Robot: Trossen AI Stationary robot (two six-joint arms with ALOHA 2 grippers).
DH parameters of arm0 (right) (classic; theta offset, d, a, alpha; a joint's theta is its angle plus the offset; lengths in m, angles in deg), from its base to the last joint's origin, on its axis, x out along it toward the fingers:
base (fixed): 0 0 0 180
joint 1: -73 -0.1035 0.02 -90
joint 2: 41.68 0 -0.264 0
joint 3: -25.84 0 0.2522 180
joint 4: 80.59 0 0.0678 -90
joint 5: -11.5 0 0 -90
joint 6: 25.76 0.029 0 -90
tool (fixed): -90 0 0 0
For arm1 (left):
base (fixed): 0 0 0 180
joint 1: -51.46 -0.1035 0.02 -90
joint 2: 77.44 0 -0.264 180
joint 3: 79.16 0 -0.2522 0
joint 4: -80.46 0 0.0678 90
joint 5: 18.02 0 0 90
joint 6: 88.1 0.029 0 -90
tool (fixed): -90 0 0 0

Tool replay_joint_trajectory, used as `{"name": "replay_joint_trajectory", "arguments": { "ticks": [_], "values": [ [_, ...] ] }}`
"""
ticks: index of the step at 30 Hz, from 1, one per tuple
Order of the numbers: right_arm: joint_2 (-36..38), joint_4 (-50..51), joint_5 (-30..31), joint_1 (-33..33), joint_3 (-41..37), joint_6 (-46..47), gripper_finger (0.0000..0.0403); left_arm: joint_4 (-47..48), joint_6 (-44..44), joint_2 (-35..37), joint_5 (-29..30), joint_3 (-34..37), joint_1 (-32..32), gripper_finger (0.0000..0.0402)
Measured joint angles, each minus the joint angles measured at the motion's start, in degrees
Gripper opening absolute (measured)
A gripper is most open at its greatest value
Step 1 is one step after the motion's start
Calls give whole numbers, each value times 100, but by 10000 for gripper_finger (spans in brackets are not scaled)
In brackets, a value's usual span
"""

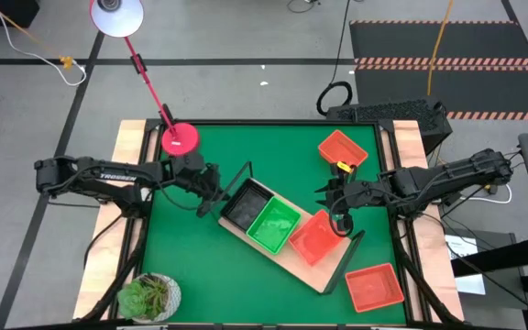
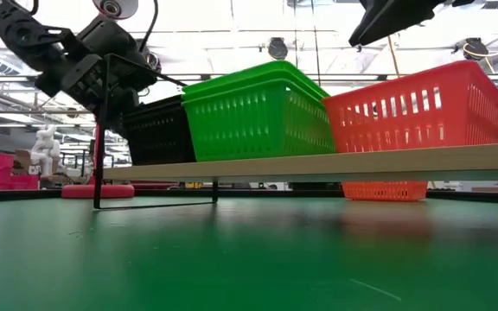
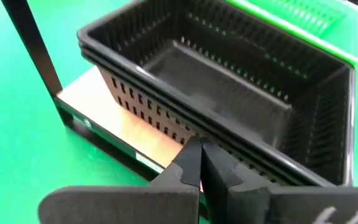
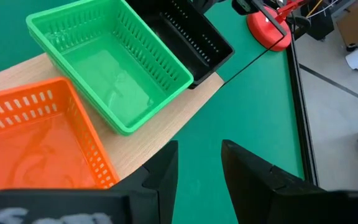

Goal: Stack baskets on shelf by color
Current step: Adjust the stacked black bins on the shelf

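A stack of black baskets (image 1: 246, 206), a stack of green baskets (image 1: 273, 225) and a red-orange basket (image 1: 314, 236) stand side by side on the light-wood shelf (image 1: 299, 266), which lies diagonally on the green mat. Two more red-orange baskets rest on the mat, one far right (image 1: 342, 148) and one near right (image 1: 374, 286). My left gripper (image 1: 216, 197) is shut, its tips (image 3: 199, 152) at the black stack's outer long wall (image 3: 166, 118). My right gripper (image 4: 197, 165) is open over the mat beside the shelf's far edge, close to the shelved red basket (image 4: 30, 143). My left gripper comes slanting down from the table's left at the black stack's long side wall (image 3: 185, 134), with its fingers shut. I cannot tell whether the tips touch the wall. The stack sits flat on the shelf board.
The shelf's black wire end frames stand at its left end (image 1: 236, 179) and its near right end (image 1: 346, 261). A red lamp base (image 1: 180, 137) sits behind my left gripper, and a potted plant (image 1: 149, 296) stands at the near left corner. Bare mat lies along the near left.
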Motion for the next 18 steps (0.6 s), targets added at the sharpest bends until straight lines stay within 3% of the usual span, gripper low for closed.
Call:
{"name": "replay_joint_trajectory", "arguments": {
  "ticks": [6,18],
  "values": [
    [0,-98,0,1,0,-22,116,-775,-133,0,0,250,0,0],
    [0,-147,-2,0,0,69,116,-788,-284,12,223,265,220,0]
  ]
}}
